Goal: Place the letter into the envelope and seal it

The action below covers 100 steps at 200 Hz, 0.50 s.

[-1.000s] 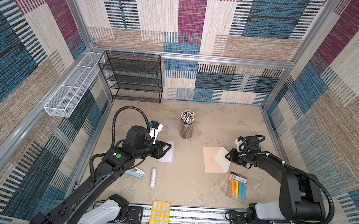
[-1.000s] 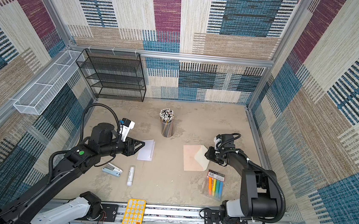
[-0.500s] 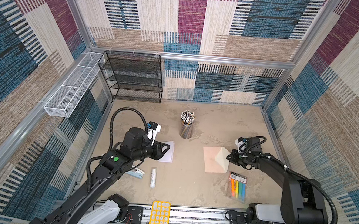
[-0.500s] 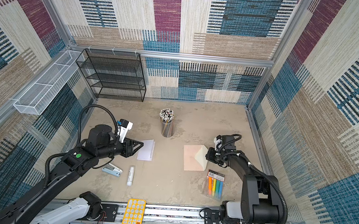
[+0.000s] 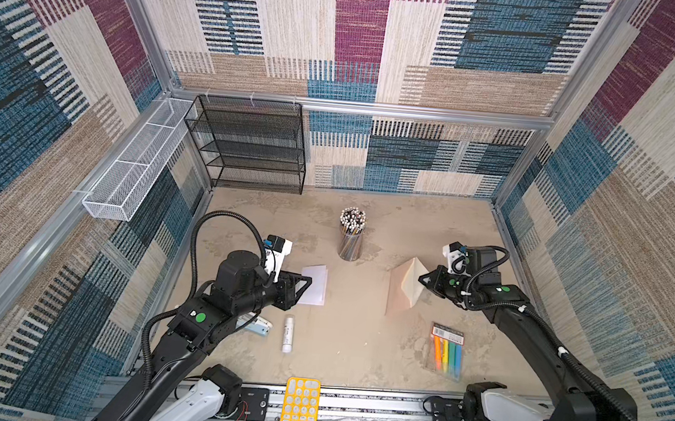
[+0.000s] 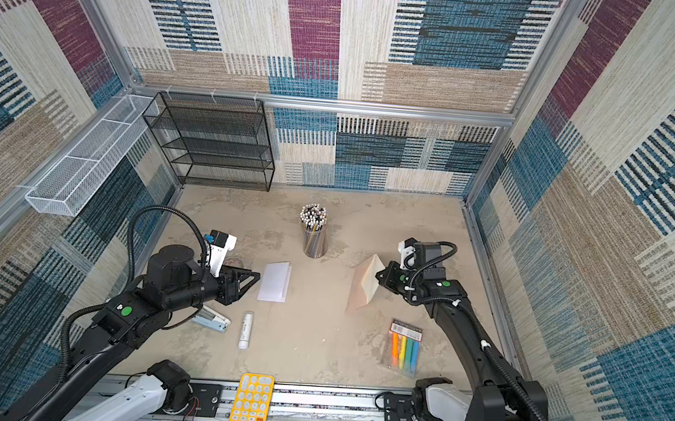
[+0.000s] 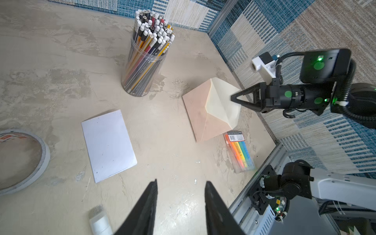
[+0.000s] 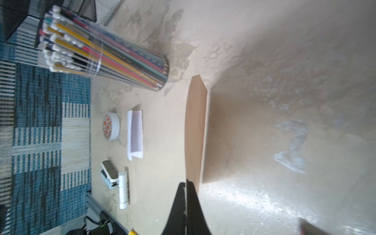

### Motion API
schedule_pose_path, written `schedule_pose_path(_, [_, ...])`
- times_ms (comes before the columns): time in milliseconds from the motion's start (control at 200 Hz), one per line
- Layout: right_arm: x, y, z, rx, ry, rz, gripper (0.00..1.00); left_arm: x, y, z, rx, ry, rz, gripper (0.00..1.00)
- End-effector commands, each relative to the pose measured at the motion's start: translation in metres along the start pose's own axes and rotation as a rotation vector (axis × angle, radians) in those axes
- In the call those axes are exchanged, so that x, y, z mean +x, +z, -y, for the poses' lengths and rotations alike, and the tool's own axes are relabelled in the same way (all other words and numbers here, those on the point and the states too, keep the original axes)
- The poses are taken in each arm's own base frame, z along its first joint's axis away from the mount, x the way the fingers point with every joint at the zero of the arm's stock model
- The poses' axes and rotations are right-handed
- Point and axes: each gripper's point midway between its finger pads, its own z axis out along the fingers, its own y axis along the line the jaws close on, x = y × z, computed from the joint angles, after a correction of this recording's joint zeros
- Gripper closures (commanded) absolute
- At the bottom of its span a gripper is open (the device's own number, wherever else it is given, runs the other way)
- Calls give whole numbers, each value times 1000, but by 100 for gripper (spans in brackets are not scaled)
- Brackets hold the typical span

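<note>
The white letter (image 5: 314, 285) (image 6: 275, 282) lies flat left of the table's middle, and the left wrist view shows it too (image 7: 108, 144). My left gripper (image 5: 306, 281) (image 7: 181, 183) hovers at its left edge, open and holding nothing. The peach-tan envelope (image 5: 399, 294) (image 6: 360, 288) stands tilted, its right side raised off the table. Its cream flap (image 7: 219, 101) is open. My right gripper (image 5: 421, 279) (image 7: 233, 98) is shut on the flap's tip. In the right wrist view the envelope (image 8: 195, 132) appears edge-on just ahead of the gripper (image 8: 185, 182).
A cup of pencils (image 5: 350, 235) stands behind the two papers. A glue stick (image 5: 287, 334) and a stapler (image 5: 257, 325) lie near the front left. A highlighter pack (image 5: 446, 352) lies front right, a yellow calculator (image 5: 299, 408) on the front rail, a tape roll (image 7: 20, 160) by the letter.
My right gripper has closed on the envelope's flap and raised it, so the envelope tilts up on its right side. The left arm has barely moved.
</note>
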Motion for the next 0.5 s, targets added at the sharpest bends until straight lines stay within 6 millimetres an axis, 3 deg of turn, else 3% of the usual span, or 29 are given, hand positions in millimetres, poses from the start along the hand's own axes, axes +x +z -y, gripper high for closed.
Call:
schedule_pose_path(0, [5, -3, -27, -63, 77, -24, 100, 2, -4, -4, -24, -2, 5, 59])
schedule_pose_path(210, [13, -4, -68, -154, 94, -48, 100, 6, -14, -5, -33, -7, 23, 58])
schedule_pose_path(496, [50, 24, -85, -191, 114, -127, 100, 12, -24, -7, -52, 19, 12, 58])
